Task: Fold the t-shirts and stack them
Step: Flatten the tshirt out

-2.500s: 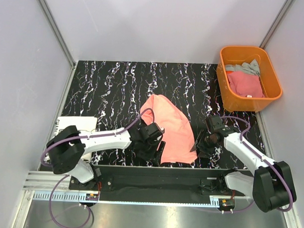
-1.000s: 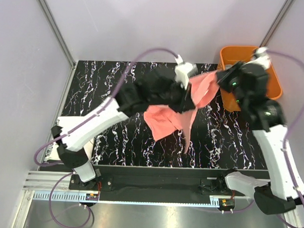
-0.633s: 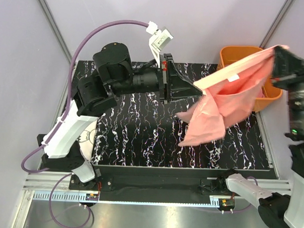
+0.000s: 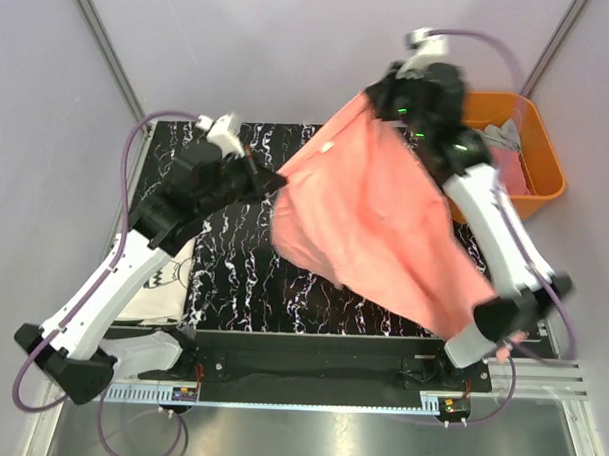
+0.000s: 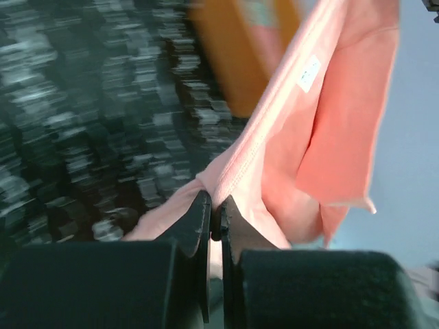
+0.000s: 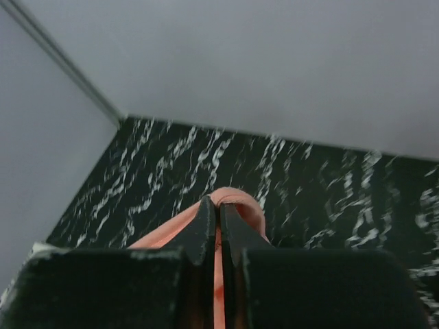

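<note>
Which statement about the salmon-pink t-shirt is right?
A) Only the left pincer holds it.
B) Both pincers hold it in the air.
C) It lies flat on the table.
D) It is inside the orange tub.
B: the left pincer and the right pincer are each shut on an edge of the salmon-pink t-shirt.

From above, you cannot see most of the black marbled surface point(image 4: 233, 276): the held-up salmon-pink cloth t-shirt point(image 4: 375, 220) covers its middle and right. The left arm point(image 4: 118, 277) hides part of the white printed t-shirt point(image 4: 167, 283), and its lettering is too small to read. The right arm point(image 4: 485, 209) blocks the far-left corner of the rigid orange plastic tub point(image 4: 525, 204). In your left wrist view, surface and tub are smeared by blur. In the right wrist view, the jaws hide all but a sliver of pink cloth.
</note>
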Controlling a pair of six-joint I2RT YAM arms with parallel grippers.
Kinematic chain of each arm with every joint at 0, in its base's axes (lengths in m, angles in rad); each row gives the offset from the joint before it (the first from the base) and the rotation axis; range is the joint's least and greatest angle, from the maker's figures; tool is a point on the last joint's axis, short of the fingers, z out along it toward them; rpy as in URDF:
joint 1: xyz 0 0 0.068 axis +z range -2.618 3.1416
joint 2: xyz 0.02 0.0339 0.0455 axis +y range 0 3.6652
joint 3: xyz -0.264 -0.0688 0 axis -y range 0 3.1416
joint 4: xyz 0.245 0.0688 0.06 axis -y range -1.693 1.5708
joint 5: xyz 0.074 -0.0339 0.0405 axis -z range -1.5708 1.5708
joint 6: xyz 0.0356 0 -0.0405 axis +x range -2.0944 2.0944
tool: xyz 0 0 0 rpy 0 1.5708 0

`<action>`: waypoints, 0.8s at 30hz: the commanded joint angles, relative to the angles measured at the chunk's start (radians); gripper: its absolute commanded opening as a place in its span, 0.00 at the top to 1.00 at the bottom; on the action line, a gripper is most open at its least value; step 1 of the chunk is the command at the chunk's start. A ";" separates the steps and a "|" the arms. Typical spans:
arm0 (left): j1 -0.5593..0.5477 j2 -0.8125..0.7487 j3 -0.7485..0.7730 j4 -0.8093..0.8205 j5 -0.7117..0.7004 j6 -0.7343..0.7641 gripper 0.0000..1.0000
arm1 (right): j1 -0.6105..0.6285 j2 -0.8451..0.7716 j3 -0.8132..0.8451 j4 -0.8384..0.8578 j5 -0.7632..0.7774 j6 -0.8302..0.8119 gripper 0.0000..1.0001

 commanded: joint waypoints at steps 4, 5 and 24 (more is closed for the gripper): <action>0.311 -0.091 -0.395 -0.172 -0.335 0.078 1.00 | -0.040 0.438 0.116 0.288 -0.163 0.251 1.00; 0.349 -0.075 -0.457 -0.129 -0.315 0.090 1.00 | -0.039 0.549 0.183 0.264 -0.202 0.341 0.83; 0.469 -0.043 -0.425 -0.195 -0.139 0.247 0.27 | -0.014 0.183 -0.434 -0.419 -0.118 0.210 0.19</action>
